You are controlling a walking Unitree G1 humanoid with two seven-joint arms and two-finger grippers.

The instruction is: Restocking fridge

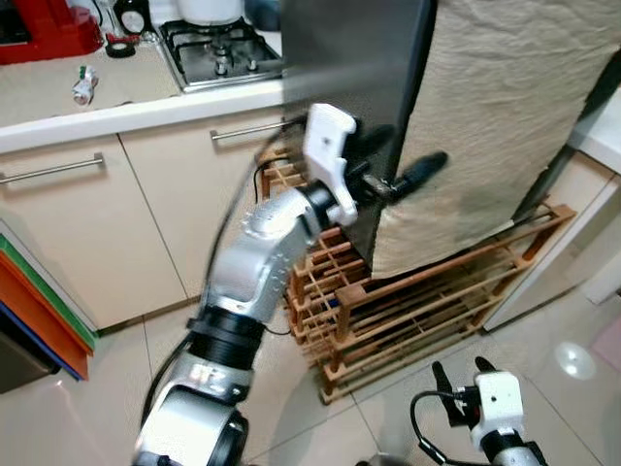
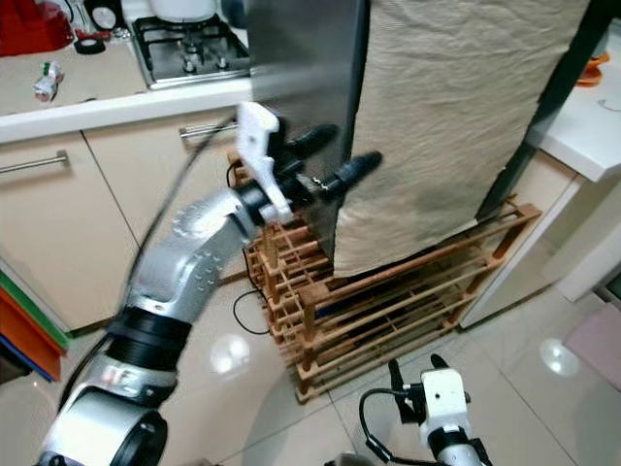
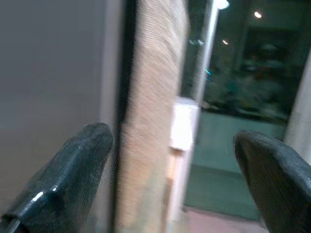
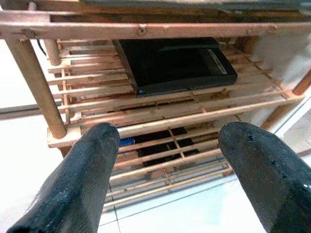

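1. The left fingers (image 1: pixel 412 175) are spread apart and released, at the centre of the left eye view, one on each side of the fridge (image 1: pixel 359 87) door's front edge; in the left wrist view the grey door face sits beside one finger (image 3: pixel 73 179) and the cloth edge runs up between the two.
2. The right fingers (image 1: pixel 458 374) stand apart too, grasping nothing, at the lower right of the left eye view above the tiled floor (image 1: pixel 107 388).
3. In the right wrist view the fingertips (image 4: pixel 87 170) point at the rack (image 4: pixel 160 116), where a flat black box (image 4: pixel 175 63) lies on the slats.
4. The fridge, dark grey, fills the upper centre of the frame, and a beige cloth (image 1: pixel 505 116) hangs down its right part.
5. The wooden rack (image 1: pixel 408 311) stands on the floor below the fridge, in the lower centre of the frame.
6. A pale bench (image 1: pixel 97 102) runs along the upper left, with a gas hob (image 1: pixel 218 49) beside the fridge and a red appliance (image 1: pixel 44 29) in the corner.
7. Cupboard doors with metal handles (image 1: pixel 53 170) lie under the bench.
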